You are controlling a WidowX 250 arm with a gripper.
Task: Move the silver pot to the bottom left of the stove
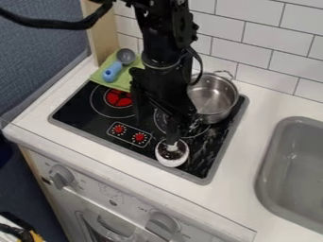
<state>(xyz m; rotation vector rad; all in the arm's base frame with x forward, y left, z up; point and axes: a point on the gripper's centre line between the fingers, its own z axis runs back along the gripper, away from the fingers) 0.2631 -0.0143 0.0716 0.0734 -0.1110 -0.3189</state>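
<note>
The silver pot sits at the back right of the black stove, upright, its inside visible and a loop handle at its back rim. The arm comes down from the top edge and covers part of the pot's left side. My gripper hangs over the front right half of the stove, in front of the pot and to its left. Directly below the gripper is a small white round item with a dark middle; whether the two touch is unclear.
A green cloth with a blue-handled grey spoon lies at the stove's back left corner. Two red knobs mark the stove's middle left. A grey sink is at the right, a tiled wall behind.
</note>
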